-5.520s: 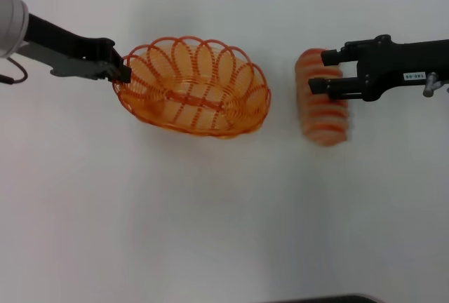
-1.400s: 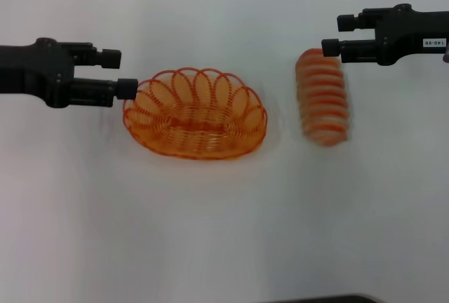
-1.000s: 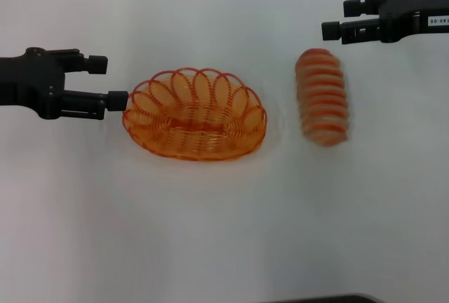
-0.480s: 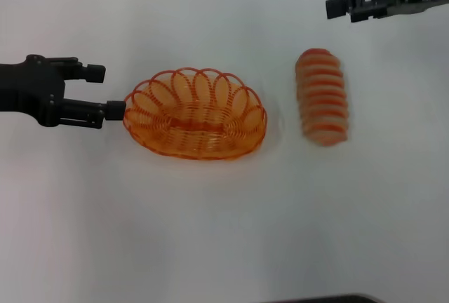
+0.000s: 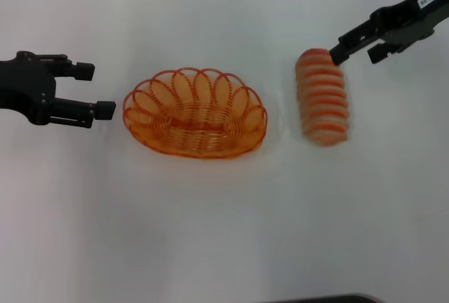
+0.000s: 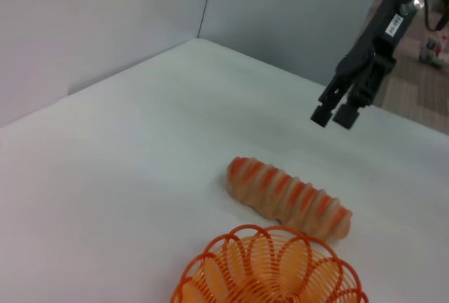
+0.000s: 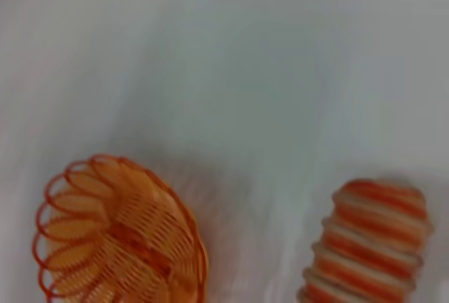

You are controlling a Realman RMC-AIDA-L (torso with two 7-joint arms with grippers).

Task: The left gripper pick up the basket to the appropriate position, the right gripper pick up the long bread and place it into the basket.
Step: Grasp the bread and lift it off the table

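Basket (image 6: 270, 271) cut by left wrist frame edge; long bread (image 7: 368, 243) cut off, blurred in right wrist view

basket (image 5: 195, 113): we see orange wire throughout, looped into a petal pattern at the rim and a finer crosswise mesh on the floor.
bread (image 5: 322, 97): we see orange ridges alternating with pale cream ones, banded crosswise along the loaf; in the left wrist view the bands read more reddish orange.
left gripper (image 5: 90, 91): we see plain black all over.
right gripper (image 5: 355, 45): we see black, with a small white label bearing dark marks that we cannot read.
table (image 5: 224, 219): we see plain white, unpatterned.
wall (image 6: 105, 15): we see flat pale grey.
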